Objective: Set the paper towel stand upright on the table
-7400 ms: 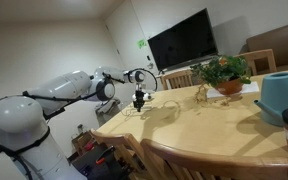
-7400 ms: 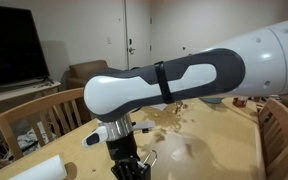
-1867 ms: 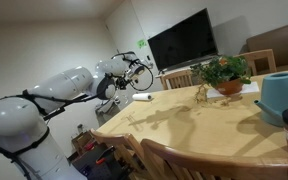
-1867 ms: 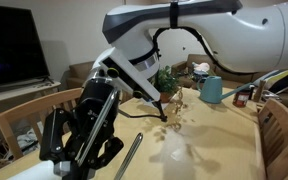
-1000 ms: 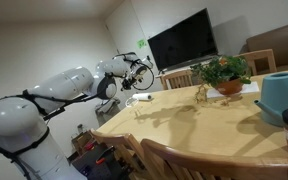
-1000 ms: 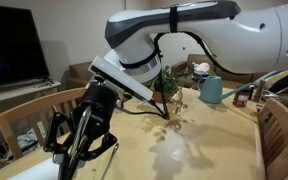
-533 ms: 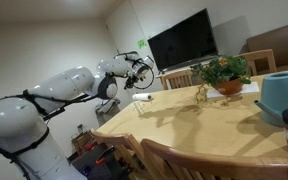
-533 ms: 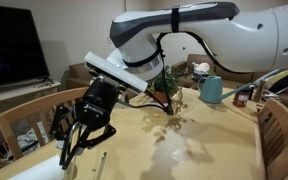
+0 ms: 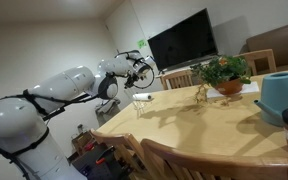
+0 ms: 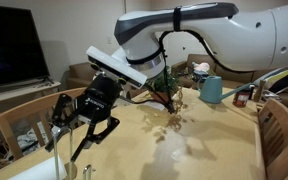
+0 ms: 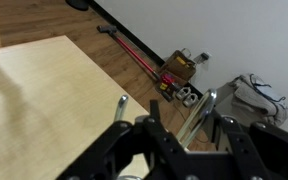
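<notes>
Exterior view, pincer: the pincer (image 10: pixel 76 130) hangs tilted over the near left corner of the tabletop (image 10: pixel 199 150), its tips pointing down and left.
Exterior view, stand: the paper towel stand (image 10: pixel 61 150) shows as a tall silvery wire loop with a shorter loop to its right, upright or very nearly so. It is just left of the pincer, with its top at the left fingertip. The frame edge cuts off the ring base, so I cannot see whether it sits flat.
Exterior view, surroundings: the potted plant (image 10: pixel 166 82) stands at the far side, well apart from the stand.
Exterior view, arm side: here the pincer (image 9: pixel 139 72) sits above the far left edge of the tabletop (image 9: pixel 214 125). A white paper towel roll lies on the top just below it. The stand's thin loops show only faintly in this view.
Wrist view, grip: the tall loop runs as a bright bar between the 2 dark fingers (image 11: pixel 234 150), nearer the right one. The jaws look part-way apart, but I cannot tell whether they grip the loop or stand free of it.
Wrist view, edge: the tabletop (image 11: pixel 44 100) fills the left and the floor (image 11: pixel 134 55) shows to the right, so the stand is near the table's edge.
Key relation: the tall loop's long axis is vertical and lies between the jaws, in front of the wrist.
My next move, as I judge it: spread the jaws fully, then draw back straight up along the loop. Any sideways drag could tip the stand toward the edge.
</notes>
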Controlling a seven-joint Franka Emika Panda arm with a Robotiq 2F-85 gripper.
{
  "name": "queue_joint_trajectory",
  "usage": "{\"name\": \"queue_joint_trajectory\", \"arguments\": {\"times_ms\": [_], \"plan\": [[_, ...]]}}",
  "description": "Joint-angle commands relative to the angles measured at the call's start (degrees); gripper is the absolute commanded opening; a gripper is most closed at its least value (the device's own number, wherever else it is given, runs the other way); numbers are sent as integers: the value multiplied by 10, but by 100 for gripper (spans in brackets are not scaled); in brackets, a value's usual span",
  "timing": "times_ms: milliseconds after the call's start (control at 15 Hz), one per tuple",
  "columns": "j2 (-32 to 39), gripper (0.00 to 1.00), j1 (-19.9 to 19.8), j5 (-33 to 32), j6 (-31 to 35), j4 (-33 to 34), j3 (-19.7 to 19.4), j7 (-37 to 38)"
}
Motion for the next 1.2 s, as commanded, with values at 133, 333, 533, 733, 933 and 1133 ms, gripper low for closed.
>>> {"name": "queue_joint_trajectory", "arguments": {"times_ms": [133,333,533,733,933,1133], "plan": [[-10,91,-4,18,12,-8,4,17],[-10,100,-7,24,12,-9,4,15],[-11,100,-10,28,13,-10,3,12],[-13,100,-14,31,17,-9,1,8],[-20,100,-23,30,33,-14,-2,-9],[-23,100,-32,26,72,-11,-6,-39]]}}
